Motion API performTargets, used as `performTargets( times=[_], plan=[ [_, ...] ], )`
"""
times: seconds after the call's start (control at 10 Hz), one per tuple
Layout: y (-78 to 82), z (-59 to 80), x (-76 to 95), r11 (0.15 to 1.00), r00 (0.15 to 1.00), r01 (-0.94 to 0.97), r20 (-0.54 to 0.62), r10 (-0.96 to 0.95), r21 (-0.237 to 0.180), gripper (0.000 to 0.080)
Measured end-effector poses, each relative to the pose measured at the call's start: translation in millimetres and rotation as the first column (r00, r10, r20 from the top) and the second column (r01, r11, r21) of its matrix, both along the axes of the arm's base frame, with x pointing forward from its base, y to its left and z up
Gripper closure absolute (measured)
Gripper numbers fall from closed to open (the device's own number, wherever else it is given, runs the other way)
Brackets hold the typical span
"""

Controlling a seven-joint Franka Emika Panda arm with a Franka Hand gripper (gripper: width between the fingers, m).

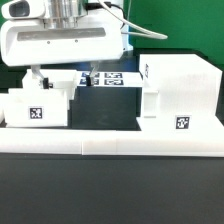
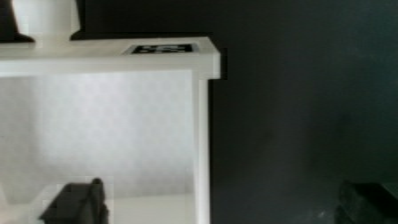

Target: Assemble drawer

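Observation:
A small white tray (image 1: 35, 108) with a square tag on its front stands at the exterior view's left. The large boxy housing (image 1: 180, 92), also tagged, stands at the right. I see no second tray. My gripper (image 1: 55, 80) hangs just above the small tray. In the wrist view the tray (image 2: 107, 120) shows its knob (image 2: 45, 20) and a tag (image 2: 160, 47). My gripper (image 2: 222, 205) is open and holds nothing. One finger (image 2: 75, 205) is over the tray's inside, the other (image 2: 370, 200) over the black table outside, with the tray's side wall between them.
The marker board (image 1: 105, 77) lies flat on the table behind and between the tray and the housing. A long low white border rail (image 1: 110, 147) runs across the black table.

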State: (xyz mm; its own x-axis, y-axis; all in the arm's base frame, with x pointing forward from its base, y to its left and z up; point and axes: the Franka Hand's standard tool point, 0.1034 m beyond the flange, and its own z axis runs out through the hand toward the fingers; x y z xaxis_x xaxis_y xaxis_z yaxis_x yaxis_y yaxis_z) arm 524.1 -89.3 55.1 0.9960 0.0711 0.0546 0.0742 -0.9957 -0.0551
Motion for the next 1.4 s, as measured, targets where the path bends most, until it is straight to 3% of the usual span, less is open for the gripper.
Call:
performTargets(
  times=[0.2, 0.4, 0.7, 0.9, 1.0, 1.2, 1.3, 1.4],
  plan=[
    [-5.2, -8.8, -4.2, 1.0, 1.0, -0.025, 0.009, 0.025, -0.016, 0.0151],
    [-4.8, -34.6, -17.0, 0.998, 0.999, -0.039, 0.0, 0.039, -0.039, 0.0151],
    [2.0, -46.6, -16.0, 0.997, 0.998, -0.054, 0.009, 0.055, -0.05, 0.0151],
    [-1.9, -47.6, -16.4, 0.997, 0.998, -0.053, 0.013, 0.054, -0.054, 0.0151],
    [-2.0, -47.6, -16.5, 0.997, 0.999, -0.052, 0.013, 0.053, -0.054, 0.0187],
    [-2.0, -47.6, -16.5, 0.997, 0.998, -0.053, 0.013, 0.053, -0.054, 0.0459],
    [-2.0, -47.6, -16.5, 0.997, 0.998, -0.053, 0.013, 0.053, -0.054, 0.0459],
    [-2.0, -47.6, -16.5, 0.997, 0.998, -0.053, 0.013, 0.053, -0.054, 0.0642]
  ],
)
